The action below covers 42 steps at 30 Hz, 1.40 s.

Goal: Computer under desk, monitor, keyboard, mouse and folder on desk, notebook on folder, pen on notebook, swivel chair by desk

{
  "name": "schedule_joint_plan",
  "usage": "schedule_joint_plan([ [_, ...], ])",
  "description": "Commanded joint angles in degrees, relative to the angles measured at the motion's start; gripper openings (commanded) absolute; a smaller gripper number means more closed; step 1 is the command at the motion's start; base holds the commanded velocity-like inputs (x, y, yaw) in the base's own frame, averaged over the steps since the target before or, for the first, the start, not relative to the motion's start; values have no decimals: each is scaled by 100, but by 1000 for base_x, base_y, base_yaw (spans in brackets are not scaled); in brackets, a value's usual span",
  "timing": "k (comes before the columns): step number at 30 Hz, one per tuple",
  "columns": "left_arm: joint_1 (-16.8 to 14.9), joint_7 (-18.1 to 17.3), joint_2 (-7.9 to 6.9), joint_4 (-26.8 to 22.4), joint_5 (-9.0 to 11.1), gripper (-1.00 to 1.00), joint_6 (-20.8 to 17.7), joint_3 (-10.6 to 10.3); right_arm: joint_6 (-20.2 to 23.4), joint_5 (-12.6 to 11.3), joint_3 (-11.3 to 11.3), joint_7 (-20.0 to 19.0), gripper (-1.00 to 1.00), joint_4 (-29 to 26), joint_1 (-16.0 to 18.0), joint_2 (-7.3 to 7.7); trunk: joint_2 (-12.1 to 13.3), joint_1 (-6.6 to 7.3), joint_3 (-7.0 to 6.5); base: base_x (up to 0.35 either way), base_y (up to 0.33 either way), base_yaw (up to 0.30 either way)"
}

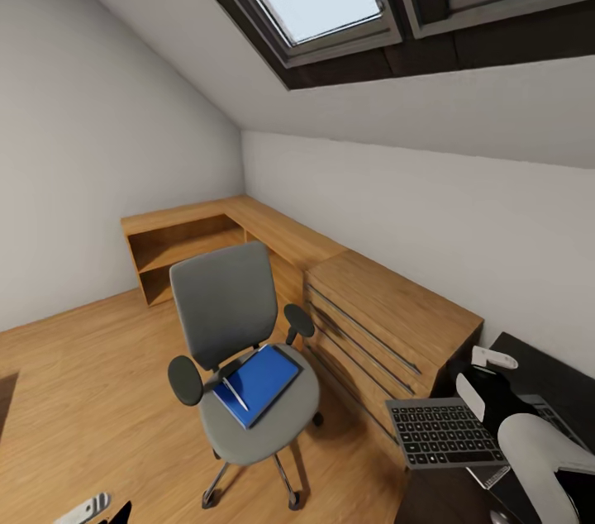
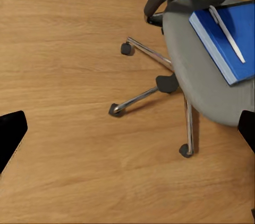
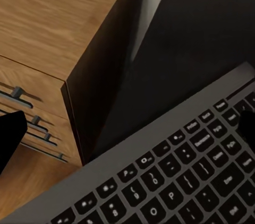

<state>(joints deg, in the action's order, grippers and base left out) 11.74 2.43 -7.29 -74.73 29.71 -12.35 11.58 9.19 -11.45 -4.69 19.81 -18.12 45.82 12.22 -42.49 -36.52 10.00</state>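
Right pincer (image 3: 127, 126) open above keyboard (image 1: 442, 431), left pincer (image 2: 127, 139) released

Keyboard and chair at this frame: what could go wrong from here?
1. The keyboard juts past the black desk edge by the wooden chest of drawers; a nudge from the right arm could tip it off.
2. A pen lies loose on the blue folder on the swivel chair; lifting the folder may roll it onto the floor.
3. The chair stands on castors, so pushing down could shift it.
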Motion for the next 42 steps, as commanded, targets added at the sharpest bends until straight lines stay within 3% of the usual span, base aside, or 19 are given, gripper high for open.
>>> schedule_joint_plan([
  [1,63,19,-1,-92,60,100,-14,-3,28,-36,2,20,100,-12,2,0,-48,-25,26,0,0,0],
  [10,297,-4,-7,-378,74,100,15,1,16,-45,9,28,100,-37,-2,0,-409,-222,188,0,0,0],
  [42,311,7,-9,-376,70,100,22,2,36,-27,12,172,100,-30,0,9,-1693,-925,762,0,0,0],
])
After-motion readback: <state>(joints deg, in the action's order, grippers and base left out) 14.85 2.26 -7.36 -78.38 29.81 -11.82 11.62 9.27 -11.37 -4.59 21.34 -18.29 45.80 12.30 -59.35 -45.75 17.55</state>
